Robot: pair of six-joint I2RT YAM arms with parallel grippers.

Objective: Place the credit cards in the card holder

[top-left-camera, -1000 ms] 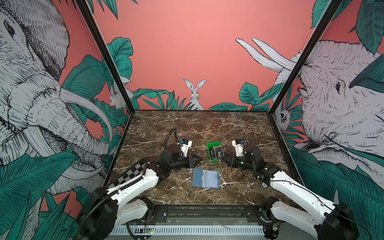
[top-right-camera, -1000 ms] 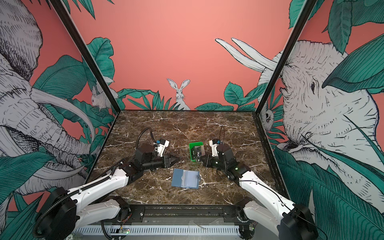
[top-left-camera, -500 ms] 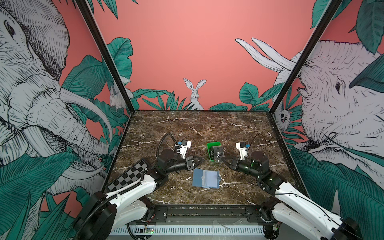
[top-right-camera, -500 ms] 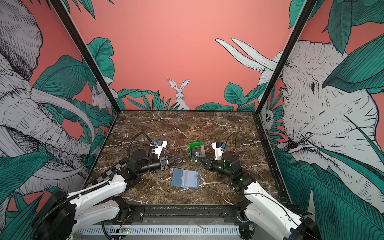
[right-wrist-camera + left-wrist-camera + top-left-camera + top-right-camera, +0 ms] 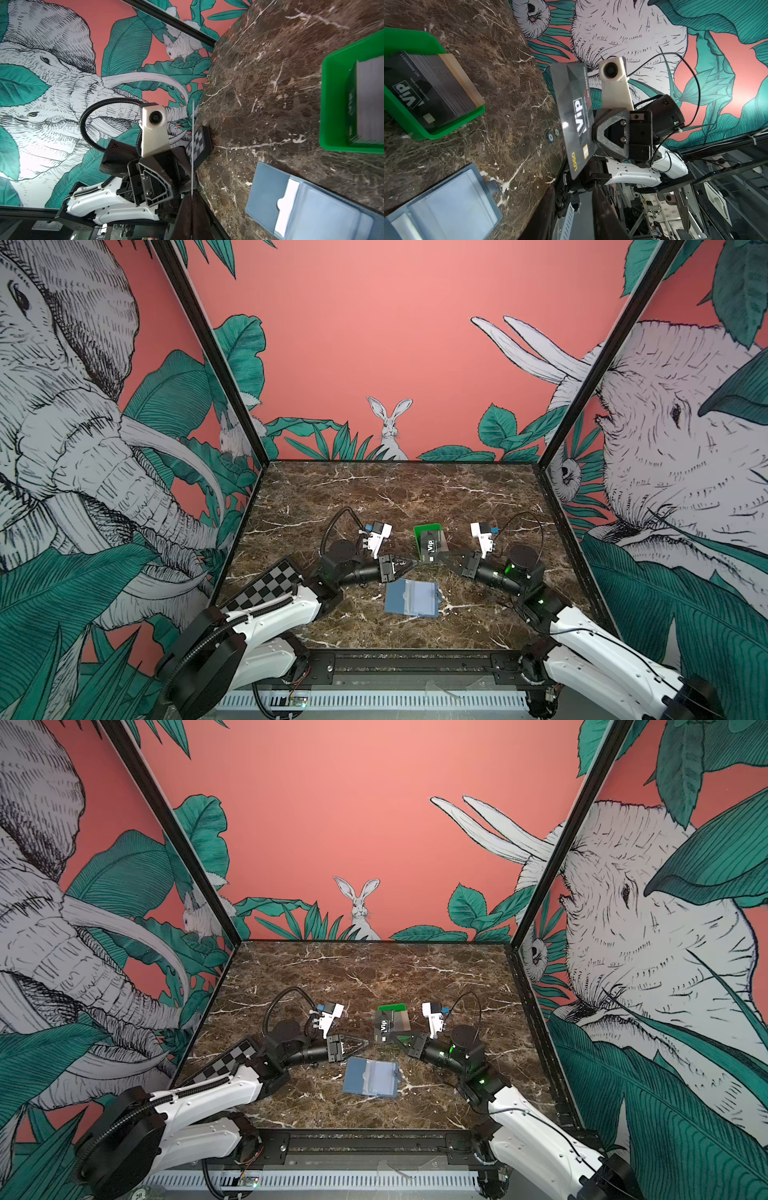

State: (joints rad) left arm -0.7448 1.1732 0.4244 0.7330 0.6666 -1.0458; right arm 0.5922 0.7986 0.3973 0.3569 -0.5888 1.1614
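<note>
1. We've got one black credit card [image 5: 574, 118] in the air: thin, glossy, white "ViP" lettering, yellow "LOGO". The right gripper [image 5: 442, 558] has its jaws clamped on one edge, holding it off the counter [image 5: 374, 497] near the green plastic tray [image 5: 427, 527].
2. The card holder [image 5: 411, 598] lies open and flat on the counter between the arms. It's slate-blue and stitched, with clear pockets and a snap tab.
3. We count one held card, one holder, one tray and one stack of cards [image 5: 431, 87], too many to count, ViP card on top.
4. The left gripper [image 5: 413, 563] has its jaws partly open and empty, close to the held card.
</note>
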